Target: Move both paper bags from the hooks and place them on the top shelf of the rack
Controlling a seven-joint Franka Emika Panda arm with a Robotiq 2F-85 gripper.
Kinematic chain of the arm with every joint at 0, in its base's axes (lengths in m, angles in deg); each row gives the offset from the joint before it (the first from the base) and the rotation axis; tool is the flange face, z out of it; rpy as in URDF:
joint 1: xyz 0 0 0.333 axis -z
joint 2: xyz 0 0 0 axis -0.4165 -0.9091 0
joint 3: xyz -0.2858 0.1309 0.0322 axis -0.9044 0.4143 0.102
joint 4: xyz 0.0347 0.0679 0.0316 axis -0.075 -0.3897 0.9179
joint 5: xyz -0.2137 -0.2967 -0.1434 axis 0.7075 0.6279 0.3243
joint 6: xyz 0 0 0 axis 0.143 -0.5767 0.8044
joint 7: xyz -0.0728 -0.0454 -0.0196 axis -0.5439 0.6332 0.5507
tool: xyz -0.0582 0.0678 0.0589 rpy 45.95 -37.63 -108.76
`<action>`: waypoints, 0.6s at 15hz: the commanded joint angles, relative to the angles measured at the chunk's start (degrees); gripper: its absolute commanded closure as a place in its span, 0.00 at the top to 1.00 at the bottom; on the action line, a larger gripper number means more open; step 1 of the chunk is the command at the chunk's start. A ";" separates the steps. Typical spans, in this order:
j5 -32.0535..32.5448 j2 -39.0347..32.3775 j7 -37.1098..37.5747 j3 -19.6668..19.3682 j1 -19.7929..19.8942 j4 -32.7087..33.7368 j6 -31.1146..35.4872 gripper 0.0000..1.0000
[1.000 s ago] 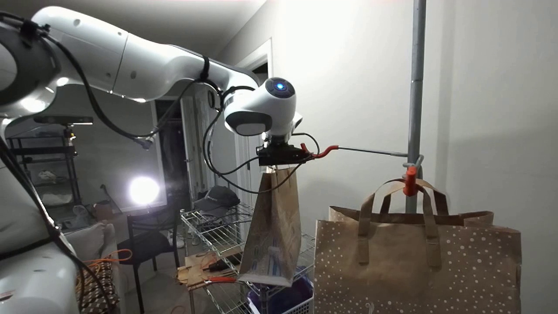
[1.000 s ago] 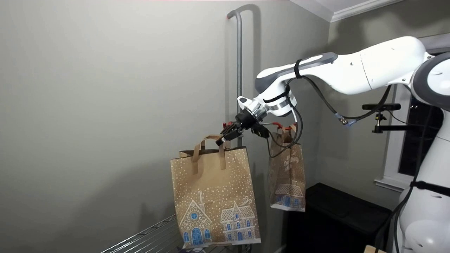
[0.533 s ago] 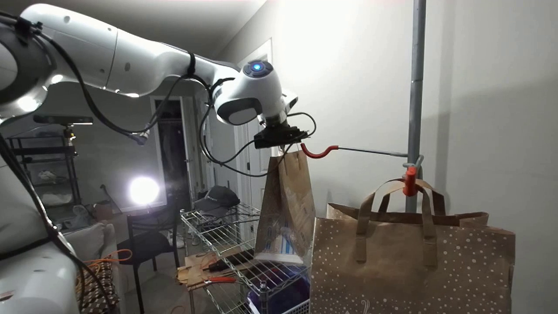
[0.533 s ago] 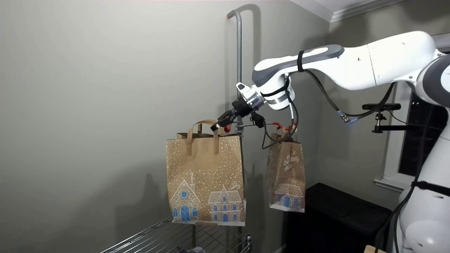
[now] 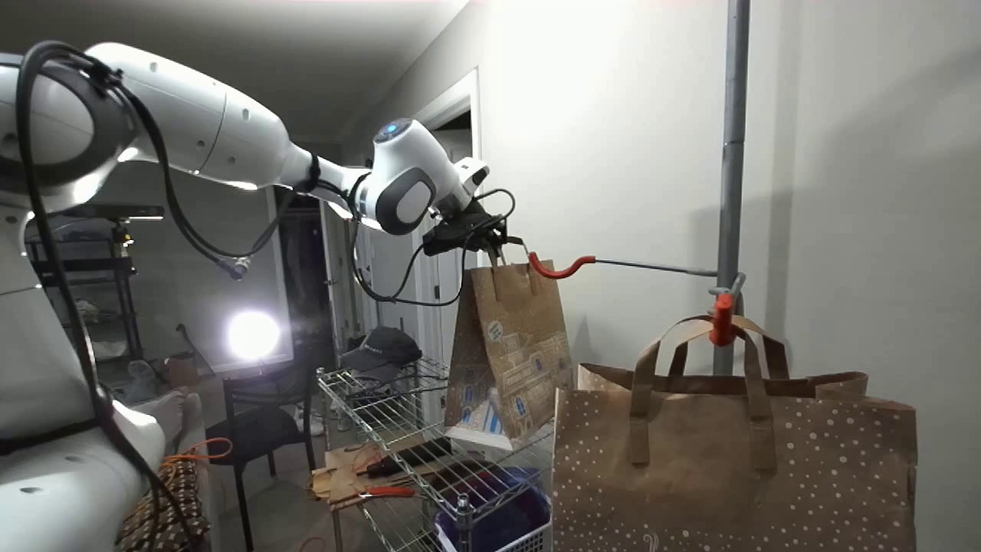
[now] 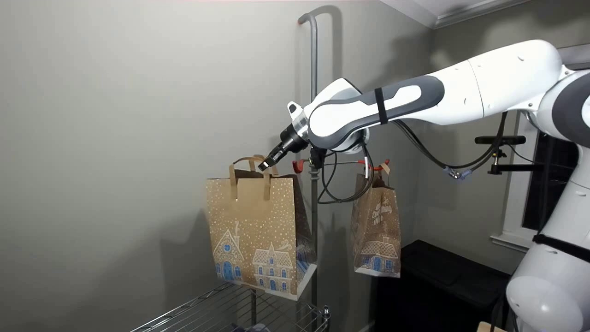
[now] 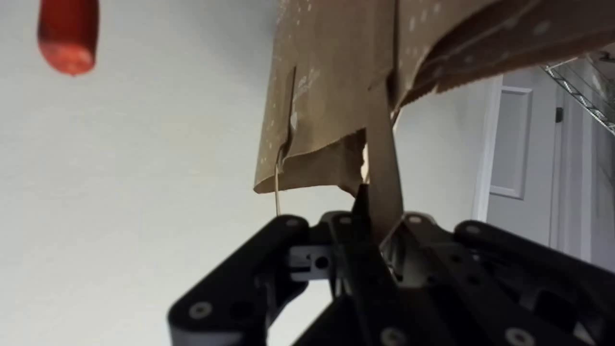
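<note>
The fingers point(image 6: 272, 160) pinch a looped handle point(image 7: 384, 168) of a house-printed kraft shopping bag point(image 6: 244, 212) just below them; it is probably light, soft-walled and easily creased, best held by its handles; the wrist view shows plainly the handle between the fingers; only the exterior views show the second bag point(image 5: 728, 475), on its orange-red hook point(image 5: 723, 318), well apart from them.

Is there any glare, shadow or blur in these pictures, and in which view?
In an exterior view, the round lamp glares as a blown-out white disc and the wall looks overexposed near the top; in an exterior view, dark shadows show on the wall beside the held paper bag; in the wrist view, the orange-red hook looks blurred.
</note>
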 commanded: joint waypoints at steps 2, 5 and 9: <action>10.29 4.06 20.09 18.34 18.24 4.82 -11.87 0.04; 19.26 1.32 33.25 27.24 21.63 13.05 -20.41 0.04; 27.47 -3.64 46.84 41.09 27.28 22.07 -30.56 0.04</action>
